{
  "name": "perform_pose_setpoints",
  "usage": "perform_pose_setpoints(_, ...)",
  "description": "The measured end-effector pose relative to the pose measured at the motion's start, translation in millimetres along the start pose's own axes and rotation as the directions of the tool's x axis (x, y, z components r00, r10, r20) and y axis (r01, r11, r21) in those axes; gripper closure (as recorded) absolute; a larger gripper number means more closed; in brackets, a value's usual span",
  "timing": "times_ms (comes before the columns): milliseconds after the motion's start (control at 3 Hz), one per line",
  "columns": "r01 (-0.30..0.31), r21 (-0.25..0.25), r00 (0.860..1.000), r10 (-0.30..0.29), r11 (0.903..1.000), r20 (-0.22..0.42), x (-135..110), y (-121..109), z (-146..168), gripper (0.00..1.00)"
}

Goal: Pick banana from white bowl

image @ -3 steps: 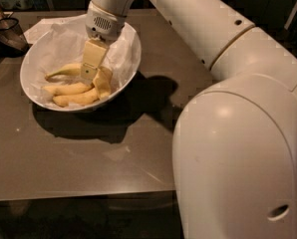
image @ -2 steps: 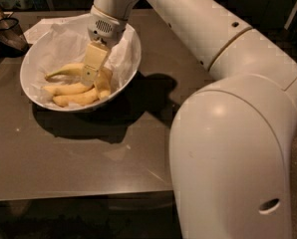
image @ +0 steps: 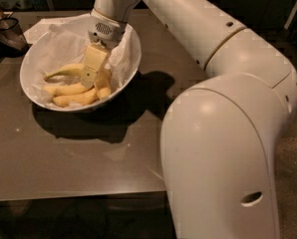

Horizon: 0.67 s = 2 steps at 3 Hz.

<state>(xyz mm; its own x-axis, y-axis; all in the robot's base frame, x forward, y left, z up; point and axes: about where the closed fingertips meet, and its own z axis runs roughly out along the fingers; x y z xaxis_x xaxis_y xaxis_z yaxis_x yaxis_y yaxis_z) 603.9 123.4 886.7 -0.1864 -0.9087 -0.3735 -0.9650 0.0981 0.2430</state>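
brown table (image: 88,168), pincer (image: 91,81) in white bowl (image: 26,83), beside banana (image: 64,72)

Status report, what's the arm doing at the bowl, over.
Gripper down inside white bowl, at right end of banana. Banana lying on paper, not lifted. Two shorter bananas crowd it.

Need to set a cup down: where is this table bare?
The brown table is bare along its near edge, before the wide white bowl, and between bowl and white robot arm. Crowded: inside the bowl, where the claw sits by the long yellow banana.
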Motion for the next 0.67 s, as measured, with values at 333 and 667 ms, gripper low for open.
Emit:
perform_pose_setpoints(333, -0.013, -0.005, 1.000, 0.013, 0.9999, -0.004, 1.6, -2.5, 0.8, 0.43)
perform_pose_setpoints(667, -0.019, -0.007, 1.000, 0.019, 0.9998, -0.006, 2.1, -3.5, -0.1, 0.67)
